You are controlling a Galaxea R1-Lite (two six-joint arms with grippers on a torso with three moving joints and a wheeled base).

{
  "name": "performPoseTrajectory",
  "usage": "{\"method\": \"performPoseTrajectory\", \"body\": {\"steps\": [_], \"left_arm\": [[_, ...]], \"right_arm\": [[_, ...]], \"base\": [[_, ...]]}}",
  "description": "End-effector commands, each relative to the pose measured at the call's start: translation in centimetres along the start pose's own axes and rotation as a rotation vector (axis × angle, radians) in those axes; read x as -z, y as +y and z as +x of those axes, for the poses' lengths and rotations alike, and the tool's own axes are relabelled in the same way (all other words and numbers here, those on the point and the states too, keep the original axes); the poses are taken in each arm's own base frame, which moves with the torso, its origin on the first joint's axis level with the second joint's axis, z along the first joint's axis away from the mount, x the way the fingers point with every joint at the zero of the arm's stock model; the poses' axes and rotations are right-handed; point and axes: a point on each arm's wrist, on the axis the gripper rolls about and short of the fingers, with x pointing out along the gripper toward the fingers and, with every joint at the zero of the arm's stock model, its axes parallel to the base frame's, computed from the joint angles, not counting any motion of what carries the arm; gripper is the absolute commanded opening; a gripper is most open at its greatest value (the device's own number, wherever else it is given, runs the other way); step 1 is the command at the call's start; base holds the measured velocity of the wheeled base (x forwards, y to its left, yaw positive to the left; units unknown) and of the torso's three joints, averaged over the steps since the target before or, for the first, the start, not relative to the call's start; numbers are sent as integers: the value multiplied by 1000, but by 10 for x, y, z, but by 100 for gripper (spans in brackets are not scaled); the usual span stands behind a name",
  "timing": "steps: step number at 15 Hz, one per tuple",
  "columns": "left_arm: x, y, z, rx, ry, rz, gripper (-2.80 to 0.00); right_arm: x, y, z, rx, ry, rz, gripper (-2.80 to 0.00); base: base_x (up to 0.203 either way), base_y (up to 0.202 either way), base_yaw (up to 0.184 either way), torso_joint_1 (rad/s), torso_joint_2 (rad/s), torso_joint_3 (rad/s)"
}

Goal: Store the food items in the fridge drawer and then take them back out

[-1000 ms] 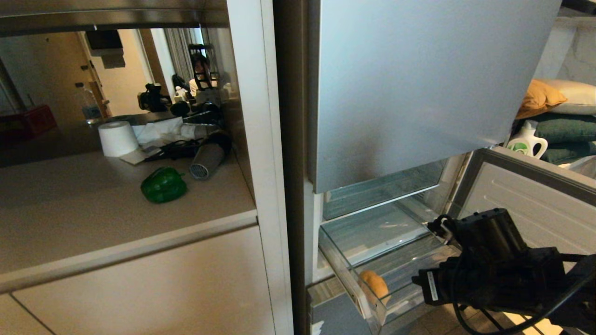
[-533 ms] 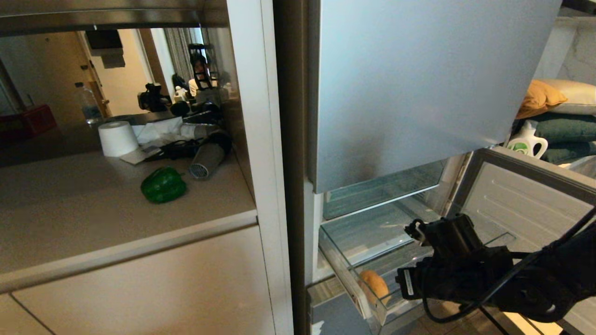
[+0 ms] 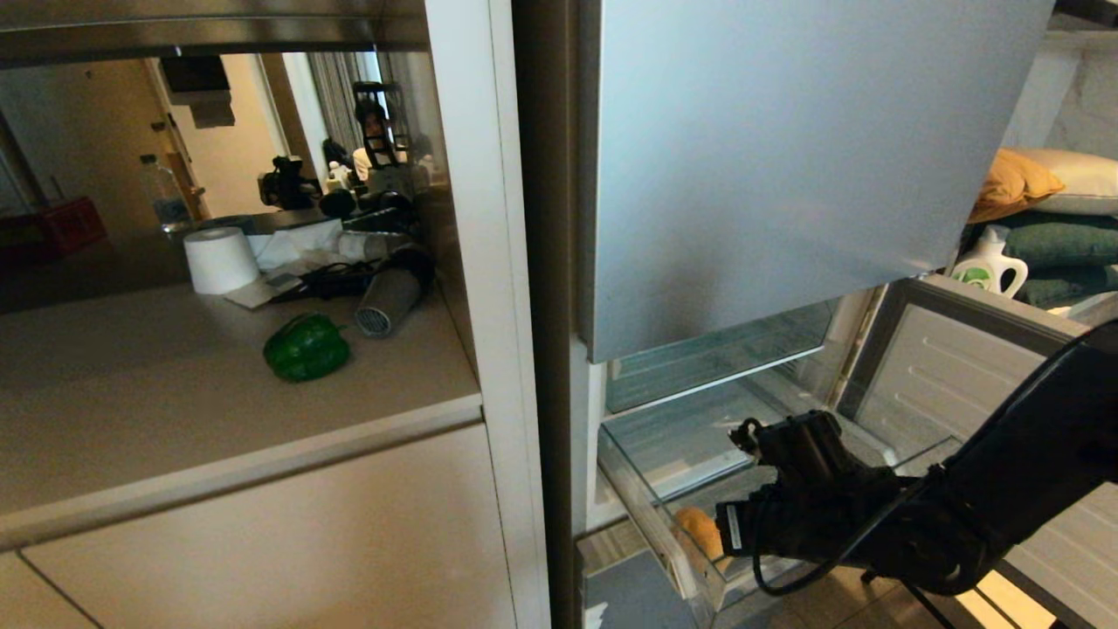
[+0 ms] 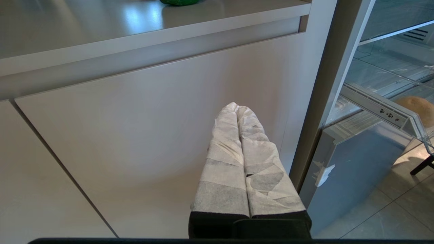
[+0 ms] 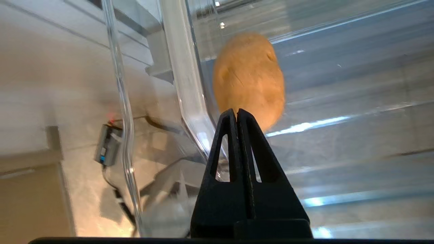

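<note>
The tan potato (image 3: 699,529) (image 5: 249,79) lies at the front of the pulled-out clear fridge drawer (image 3: 631,491), close behind its transparent front wall (image 5: 184,71). My right arm (image 3: 812,511) reaches down into the drawer from the right. My right gripper (image 5: 236,113) is shut and empty, with its tips just short of the potato. The green bell pepper (image 3: 307,347) sits on the counter to the left of the fridge. My left gripper (image 4: 236,107), wrapped in white, is shut and parked in front of the cabinet door below the counter. The potato (image 4: 415,107) also shows in the left wrist view.
The silver upper fridge door (image 3: 769,157) hangs above the drawer, and the open lower door (image 3: 978,376) stands to the right. A paper roll (image 3: 220,259) and a hair dryer (image 3: 389,301) lie behind the pepper. A detergent bottle (image 3: 987,262) stands at the far right.
My right arm has swung left and down into the drawer, bringing the shut gripper up to the potato. The pepper, potato and drawer have not moved.
</note>
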Motion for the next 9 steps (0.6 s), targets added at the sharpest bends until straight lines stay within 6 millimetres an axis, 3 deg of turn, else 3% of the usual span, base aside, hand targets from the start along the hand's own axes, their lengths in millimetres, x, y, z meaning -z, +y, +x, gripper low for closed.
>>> {"method": "performPoseTrajectory", "body": {"steps": [1, 9], "left_arm": [[3, 0, 1, 0, 11, 0, -280], [3, 0, 1, 0, 12, 0, -280]], "right_arm": [[-2, 1, 9, 1, 3, 24, -280], [-5, 3, 36, -7, 55, 84, -280]], "base": [[0, 0, 0, 0, 0, 0], [0, 0, 0, 0, 0, 0]]}}
